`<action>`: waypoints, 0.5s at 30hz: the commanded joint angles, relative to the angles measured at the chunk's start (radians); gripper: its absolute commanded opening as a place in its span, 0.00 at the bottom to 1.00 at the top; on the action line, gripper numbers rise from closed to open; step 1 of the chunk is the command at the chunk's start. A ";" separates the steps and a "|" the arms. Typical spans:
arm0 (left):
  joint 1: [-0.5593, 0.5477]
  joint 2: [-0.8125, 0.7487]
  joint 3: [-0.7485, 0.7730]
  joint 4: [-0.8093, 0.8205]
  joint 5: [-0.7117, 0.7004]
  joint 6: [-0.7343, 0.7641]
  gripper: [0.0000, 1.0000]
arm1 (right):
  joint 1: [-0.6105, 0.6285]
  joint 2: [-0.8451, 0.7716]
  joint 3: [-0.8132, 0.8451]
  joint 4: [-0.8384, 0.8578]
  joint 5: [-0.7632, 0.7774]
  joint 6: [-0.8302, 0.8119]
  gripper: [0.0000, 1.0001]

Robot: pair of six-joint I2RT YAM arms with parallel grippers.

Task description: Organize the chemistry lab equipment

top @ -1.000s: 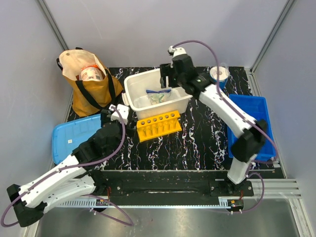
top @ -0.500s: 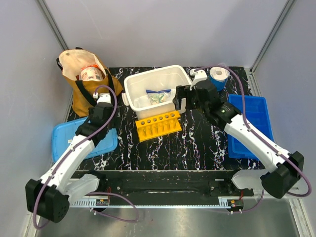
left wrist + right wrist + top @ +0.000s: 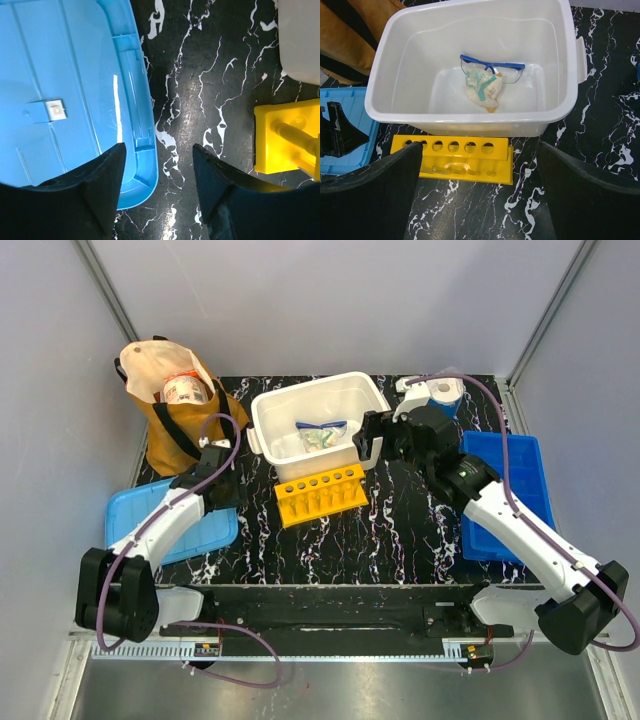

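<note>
The clear safety glasses with a blue frame and a small crumpled packet lie inside the white bin. A yellow test tube rack stands just in front of the bin, with yellow pegs standing on its base. My right gripper is open and empty, above the rack at the bin's right front corner. My left gripper is open and empty. It hovers low over the right edge of the blue lid, left of the rack.
A brown cloth bag with a jar inside stands at the back left. A blue bin sits at the right, and a blue-and-white roll behind it. The tabletop is black marble.
My right gripper drew back from over the bin's far rim to its right front corner. The left arm folded in, and its gripper came to the lid's right edge.
</note>
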 commanded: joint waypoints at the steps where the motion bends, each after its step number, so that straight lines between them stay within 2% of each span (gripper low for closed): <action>1: 0.004 0.043 -0.005 0.033 0.042 -0.039 0.57 | 0.005 -0.026 -0.004 0.048 0.018 0.001 1.00; 15: 0.005 0.144 0.025 0.043 0.025 -0.026 0.48 | 0.004 -0.065 -0.058 0.088 0.030 -0.008 1.00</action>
